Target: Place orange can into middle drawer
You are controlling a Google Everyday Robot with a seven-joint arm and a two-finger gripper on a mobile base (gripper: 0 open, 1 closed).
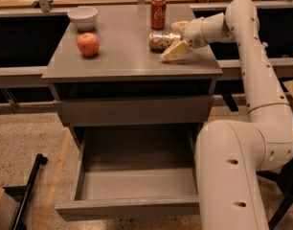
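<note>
The orange can (161, 40) is shiny metal with a glossy mottled wrap and a silver end. The gripper (169, 41), at the can on the right side of the bench (122, 56), looks like smooth cream plastic. The arm (252, 71) has a smooth, slightly glossy white shell. The bench top is matt grey with a faint sheen, and the middle drawer (137, 183) is flat matt grey. The red cola can (158, 12) is glossy, the bowl (83, 17) smooth white, the apple (88, 44) waxy. The floor (27, 143) is speckled stone.
</note>
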